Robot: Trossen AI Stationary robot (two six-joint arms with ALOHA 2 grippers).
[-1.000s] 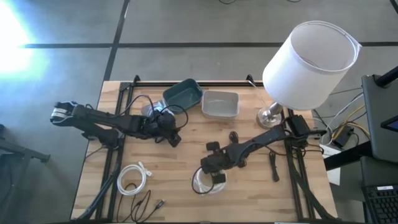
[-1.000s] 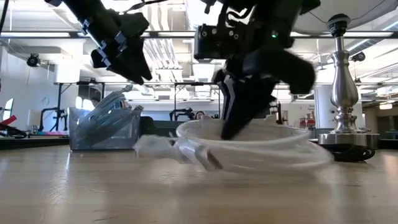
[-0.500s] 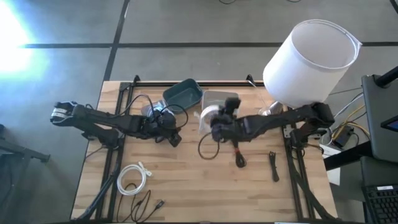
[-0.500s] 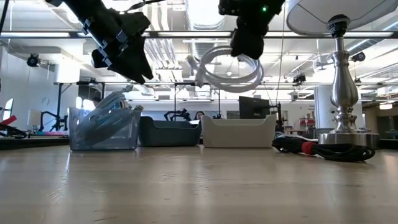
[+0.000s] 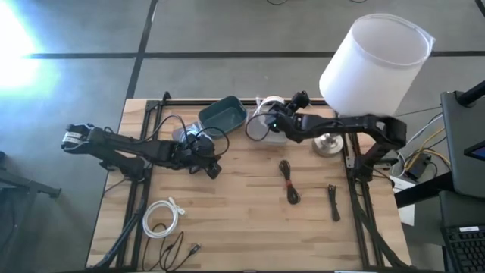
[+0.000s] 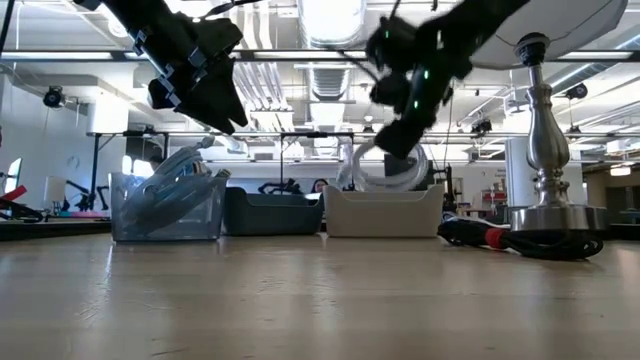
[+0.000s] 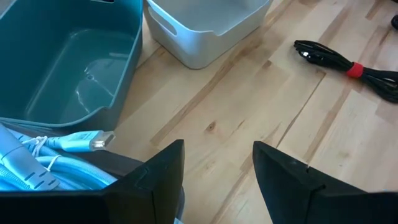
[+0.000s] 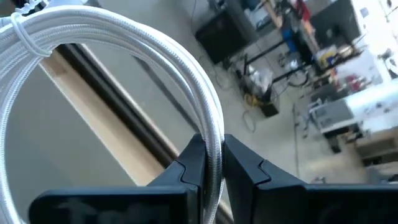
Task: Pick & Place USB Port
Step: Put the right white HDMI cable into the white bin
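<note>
A white coiled cable (image 5: 260, 121) is shut in my right gripper (image 5: 274, 121) over the grey bin (image 5: 282, 138) at the table's far edge. In the low view the coil (image 6: 388, 172) hangs below that gripper (image 6: 402, 135), and its lower part is hidden behind the bin's near wall (image 6: 385, 212). My left gripper (image 5: 212, 168) hovers open above the table beside a clear bin of blue cables (image 5: 184, 136). Its wrist view shows its open fingers (image 7: 217, 155) above bare wood. My right gripper pinches the bundled strands of the coil (image 8: 213, 134) between its two fingers (image 8: 194, 158), which lie across the strands. The loop (image 8: 124, 31) stands out past the fingertips. The coil is lifted clear of the table and hangs below the gripper (image 6: 388, 172).
A teal bin (image 5: 223, 115) sits left of the grey bin. A lamp (image 5: 375, 68) stands at the far right, its base (image 6: 545, 215) on the table. A black cable with a red tie (image 5: 289, 183), a black piece (image 5: 333, 202), a second white coil (image 5: 163, 216) and a thin black cable (image 5: 182, 246) lie on the table.
My right gripper has lifted the white coil off the table's near middle, carried it up and toward the far edge, then come down over the grey bin. The coil, once flat on the wood, now hangs at the bin.
</note>
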